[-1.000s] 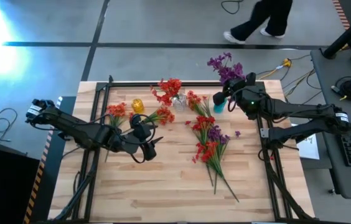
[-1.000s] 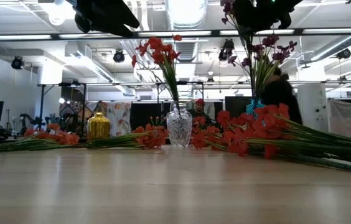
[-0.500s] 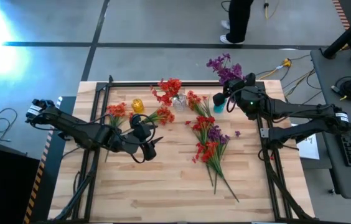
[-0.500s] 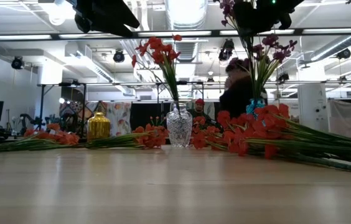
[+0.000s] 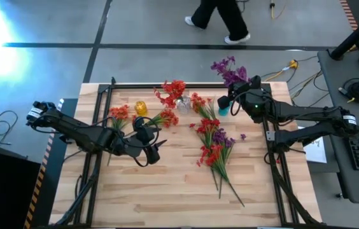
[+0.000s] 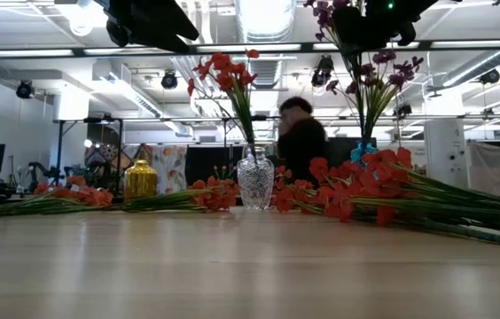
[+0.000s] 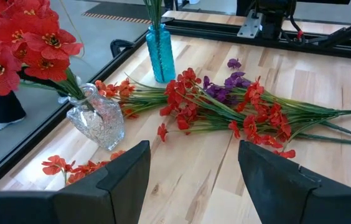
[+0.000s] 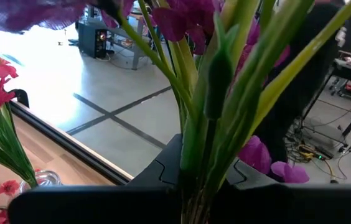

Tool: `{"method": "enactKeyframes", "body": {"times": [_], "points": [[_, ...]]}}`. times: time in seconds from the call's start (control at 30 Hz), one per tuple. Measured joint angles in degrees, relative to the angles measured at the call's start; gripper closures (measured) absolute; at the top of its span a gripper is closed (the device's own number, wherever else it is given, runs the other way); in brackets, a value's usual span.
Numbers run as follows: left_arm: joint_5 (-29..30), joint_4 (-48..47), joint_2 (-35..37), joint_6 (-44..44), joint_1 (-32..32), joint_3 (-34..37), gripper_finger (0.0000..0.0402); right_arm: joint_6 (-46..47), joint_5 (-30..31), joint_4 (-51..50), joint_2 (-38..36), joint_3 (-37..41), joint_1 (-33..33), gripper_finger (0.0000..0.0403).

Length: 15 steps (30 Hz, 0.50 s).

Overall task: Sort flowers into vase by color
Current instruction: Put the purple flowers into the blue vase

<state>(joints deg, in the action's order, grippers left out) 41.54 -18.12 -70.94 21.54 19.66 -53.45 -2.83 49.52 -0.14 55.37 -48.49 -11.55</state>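
Note:
Purple sprigs point(image 5: 230, 69) stand in a blue vase point(image 5: 223, 109) near the table's far right corner. My right gripper point(image 5: 235, 102) is shut on their stems above the vase. Red sprigs fill a clear glass vase point(image 5: 181, 102) at the far edge, with a small gold vase point(image 5: 140, 107) to its left. A mixed pile of red, orange-red and purple sprigs point(image 5: 214, 143) lies flat at the table's middle. Two orange-red bunches point(image 5: 119, 114) lie by the gold vase. My left gripper point(image 5: 147, 151) hovers open over the left half, touching nothing. My right gripper point(image 8: 197, 199) pinches the bunch of green stems point(image 8: 194, 155) of the purple sprigs between its two fingers, below the blossoms. It reaches in from the table's right, fingers across the stems. The stems stand almost upright, their lower ends in the blue vase point(image 6: 363, 149).
The flower pile's long stems point(image 5: 227, 184) trail toward the near edge. Bare wood lies along the near edge and at the near left. A person point(image 6: 301, 146) walks on the floor beyond the far edge. Cables and a desk stand right of the table.
Neither arm nor any flower has moved. A person beyond the far edge has walked toward the left.

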Motion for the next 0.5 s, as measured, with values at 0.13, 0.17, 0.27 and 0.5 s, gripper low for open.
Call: {"method": "enactKeyframes", "body": {"times": [0.13, 0.17, 0.27, 0.5], "points": [[0.0, 0.01, 0.0, 0.0, 0.0, 0.0, 0.0173, 0.29, 0.0, -0.05, 0.0, 0.02, 0.0, 0.0374], [0.0, -0.01, 0.0, 0.0, 0.0, 0.0, 0.0173, 0.36, 0.0, -0.04, 0.0, 0.06, 0.0, 0.0374], [0.0, 0.01, 0.0, 0.0, 0.0, 0.0, 0.0173, 0.42, 0.0, -0.1, 0.0, 0.44, 0.0, 0.0374], [-0.02, 0.0, 0.0, 0.0, 0.0, 0.0, 0.0173, 0.46, -0.03, -0.09, 0.0, 1.05, 0.0, 0.0374]]}}
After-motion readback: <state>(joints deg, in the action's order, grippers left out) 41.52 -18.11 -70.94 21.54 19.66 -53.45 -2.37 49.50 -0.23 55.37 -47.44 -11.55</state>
